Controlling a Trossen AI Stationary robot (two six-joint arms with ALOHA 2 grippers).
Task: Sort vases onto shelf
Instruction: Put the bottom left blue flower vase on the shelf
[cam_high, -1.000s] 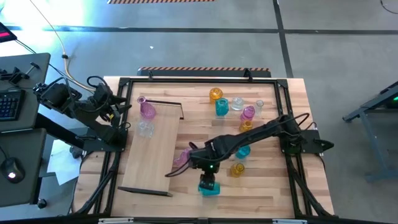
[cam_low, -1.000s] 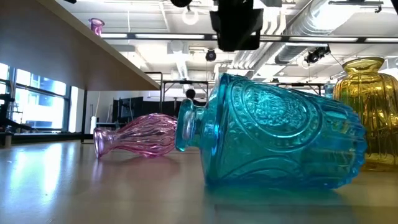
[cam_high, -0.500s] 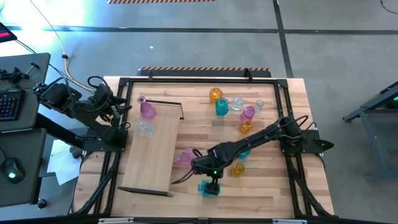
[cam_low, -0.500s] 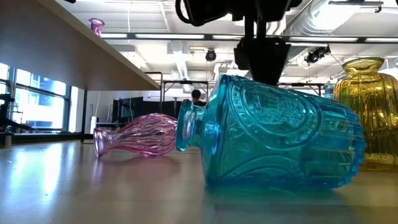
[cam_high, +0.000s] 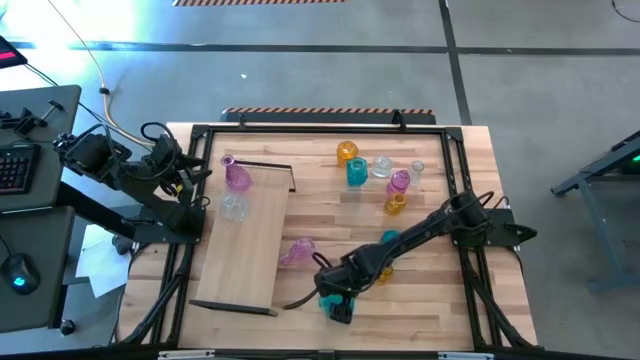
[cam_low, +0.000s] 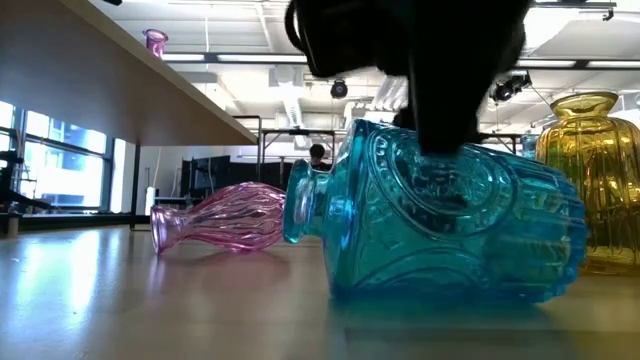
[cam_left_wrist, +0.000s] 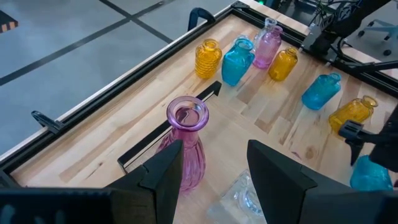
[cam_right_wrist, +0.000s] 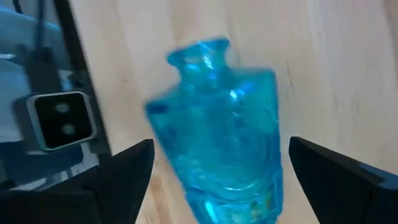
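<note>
A teal vase (cam_high: 331, 300) lies on its side on the tabletop near the table's near edge, its neck (cam_low: 305, 205) toward the shelf. My right gripper (cam_high: 337, 306) hangs open over it, and in the right wrist view one finger (cam_right_wrist: 124, 174) stands on either side of the vase body (cam_right_wrist: 217, 124) with a gap showing. The shelf (cam_high: 245, 250) lies at the left and bears an upright pink vase (cam_left_wrist: 185, 140) and a clear one (cam_high: 233, 207). My left gripper (cam_left_wrist: 214, 155) waits open, raised over the shelf's far left end.
A pink vase (cam_high: 296, 251) lies on its side beside the shelf's right edge. A yellow vase (cam_low: 590, 180) stands right of the teal one. Several more vases (cam_high: 375, 175) cluster at the far middle. A small camera (cam_right_wrist: 59, 121) sits by the near edge.
My right gripper has come down and toward the table's near edge, from higher above the teal vase to low over it, its fingers now around the body. The teal vase has stayed where it was.
</note>
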